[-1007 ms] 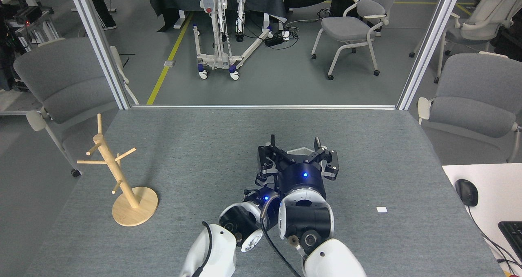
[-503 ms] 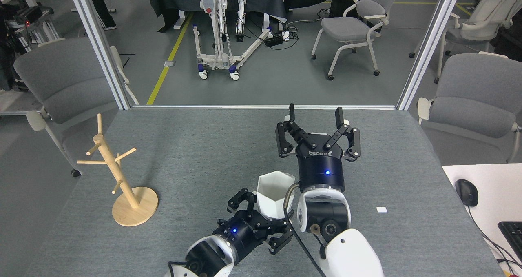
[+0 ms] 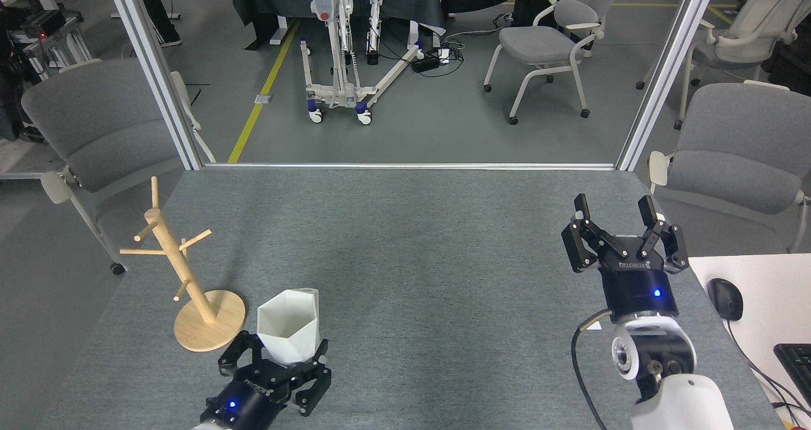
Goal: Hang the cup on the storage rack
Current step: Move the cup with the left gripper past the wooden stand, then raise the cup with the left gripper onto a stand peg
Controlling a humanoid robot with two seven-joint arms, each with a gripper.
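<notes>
— Where's the cup (image 3: 288, 325) now?

— In the left hand (image 3: 274, 359), down at the near edge of the counter (image 3: 405, 240). The black fingers (image 3: 236, 353) are closed round its lower part, and it stands mouth up, tipped a little, poking out above the hand.

— And the rack (image 3: 190, 278)?

— Just left of that hand and a bit beyond it. Its round base sits on the counter close beside the cup, though I can't tell whether they touch. The post leans with its pegs sticking out, all bare.

— What about the other arm?

— The right hand (image 3: 614, 211) is well off to the right of the cup, near the counter's right edge. It points away from us, fingers spread wide apart, holding nothing.

— Anything near it?

— A small white scrap (image 3: 589, 326) lies on the counter just on the near side of it, beside the wrist.
</notes>
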